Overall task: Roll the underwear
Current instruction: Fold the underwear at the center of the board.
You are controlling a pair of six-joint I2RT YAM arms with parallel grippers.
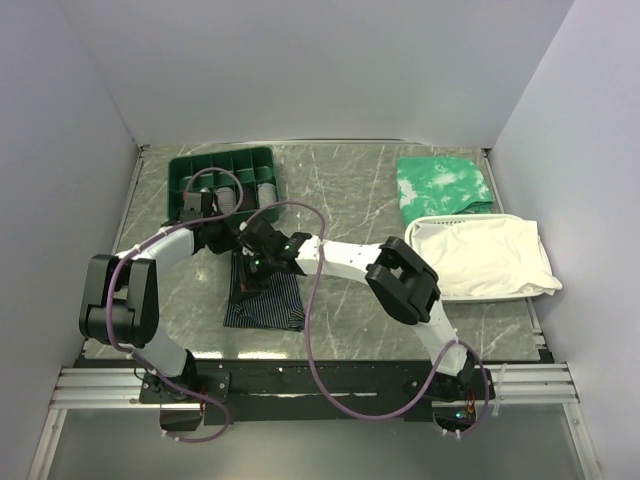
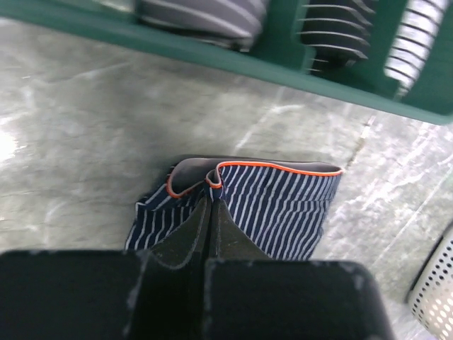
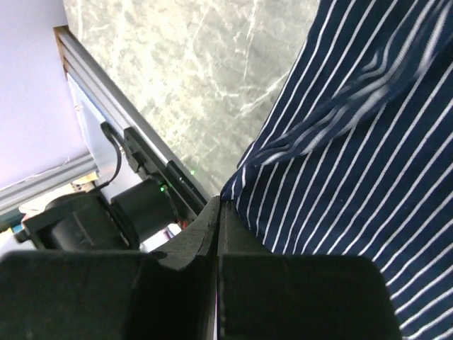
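The grey marbled table (image 1: 350, 200) fills the top view. At about 3 o'clock on it a large white cloth (image 1: 485, 255) is seen bunched in a white basket (image 1: 470, 296), and just beyond that, at 2 o'clock, a green-and-white mottled cloth (image 1: 443, 185) is laid. At 11 o'clock a green compartment tray (image 1: 225, 152) is placed, with rolled striped garments (image 1: 255, 190) stowed in its right-hand cells.

The underwear (image 1: 268, 300), navy with fine light stripes, is spread on the table at 6 o'clock from the tray, left of centre. Its far edge, trimmed in orange, is shown in the left wrist view (image 2: 283, 205) folded over and curled up.

Both arms are bent inward over that far edge. The left gripper (image 2: 210, 202) is closed, and the raised curl of the trimmed edge is pinched at its tips. The right gripper (image 3: 218, 205) is also closed, its tips set against a border of the striped fabric (image 3: 368, 142); whether cloth is caught between them cannot be told.
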